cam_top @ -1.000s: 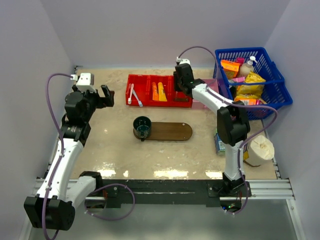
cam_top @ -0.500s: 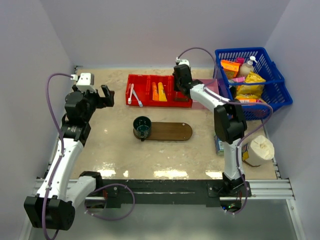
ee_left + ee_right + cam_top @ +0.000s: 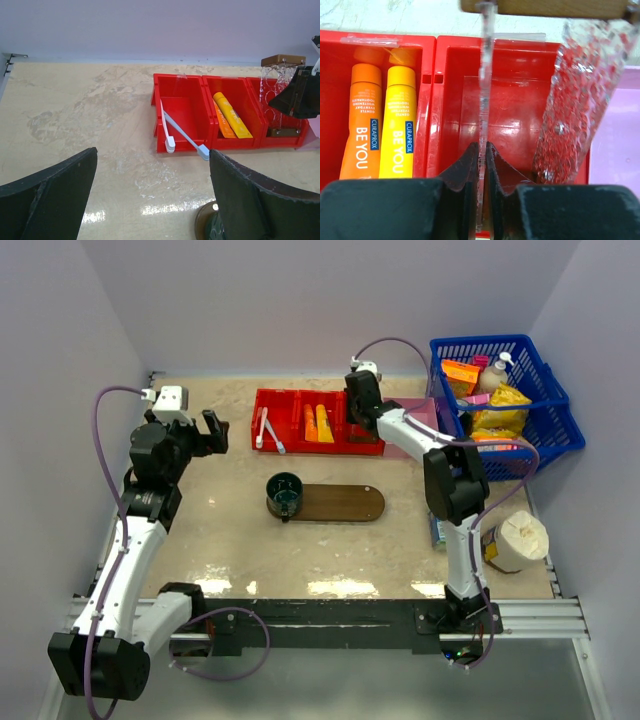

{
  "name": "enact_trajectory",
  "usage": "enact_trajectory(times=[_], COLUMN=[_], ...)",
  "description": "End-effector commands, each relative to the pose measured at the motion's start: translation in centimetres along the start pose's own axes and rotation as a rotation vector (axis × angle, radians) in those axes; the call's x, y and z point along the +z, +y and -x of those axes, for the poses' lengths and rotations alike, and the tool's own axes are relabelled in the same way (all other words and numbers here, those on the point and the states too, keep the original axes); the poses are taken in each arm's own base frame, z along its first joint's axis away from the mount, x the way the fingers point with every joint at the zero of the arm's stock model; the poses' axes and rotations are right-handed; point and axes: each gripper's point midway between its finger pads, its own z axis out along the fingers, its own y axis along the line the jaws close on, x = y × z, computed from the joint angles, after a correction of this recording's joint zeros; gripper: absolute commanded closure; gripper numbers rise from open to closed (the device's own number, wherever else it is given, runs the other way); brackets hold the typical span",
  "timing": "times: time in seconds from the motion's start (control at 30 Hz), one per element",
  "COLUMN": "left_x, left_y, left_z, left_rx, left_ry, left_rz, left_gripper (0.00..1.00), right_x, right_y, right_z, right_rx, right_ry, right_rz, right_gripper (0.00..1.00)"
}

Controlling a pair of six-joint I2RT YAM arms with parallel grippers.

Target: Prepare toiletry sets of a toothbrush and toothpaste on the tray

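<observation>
right fingers (image 3: 464,167) were pinched shut on the thin clear wall of a clear holder (image 3: 575,95) with a wooden bar across its top. the holder stood in the right compartment of the red bin (image 3: 290,412), which sat at the tray's 12 o'clock.

the tray (image 3: 345,504) lay near the middle of the counter (image 3: 230,535), with a dark cup (image 3: 285,492) at its 9 o'clock end.

two orange toothpaste tubes (image 3: 400,125) lay side by side in the bin's middle compartment, the deeper orange one at 9 o'clock of the yellower one. their caps pointed to 12 o'clock in the right wrist view.

two white toothbrushes (image 3: 181,132) rested in the left compartment. they leaned over its near wall, heads toward 6 o'clock, close together at the far end and spread apart at the heads.

left fingers (image 3: 50,200) were spread wide with nothing between them. they were raised over the counter at the bin's 9 o'clock, apart from it and turned toward it.

a pink box (image 3: 615,145) sat just beside the bin at its 3 o'clock. a blue basket (image 3: 565,425) of packets and a bottle stood at the tray's 2 o'clock.
</observation>
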Motion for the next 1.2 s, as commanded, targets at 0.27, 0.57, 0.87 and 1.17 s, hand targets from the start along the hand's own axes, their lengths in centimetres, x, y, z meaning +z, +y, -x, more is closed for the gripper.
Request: enact_trajectory(times=[0.27, 0.57, 0.87, 1.17], left_x=[0.2, 0.3, 0.3, 0.4], left_y=[-0.2, -0.2, -0.3, -0.5], left_z=[1.2, 1.0, 1.1, 0.9], left_rx=[0.016, 0.016, 0.015, 0.015], left_ry=[-0.042, -0.037, -0.040, -0.033], left_rz=[-0.007, -0.010, -0.015, -0.028], left_gripper=[0.03, 0.03, 0.03, 0.03], right_x=[-0.9, -2.3, -4.0, -6.3], right_y=[0.8, 0.6, 0.4, 0.0], right_z=[3.6, 4.9, 6.5, 8.3], right_rx=[0.048, 0.050, 0.038, 0.004], right_ry=[-0.105, -0.141, -0.180, -0.211], right_rz=[-0.010, -0.006, -0.012, -0.010], right_gripper=[1.00, 1.00, 1.00, 1.00])
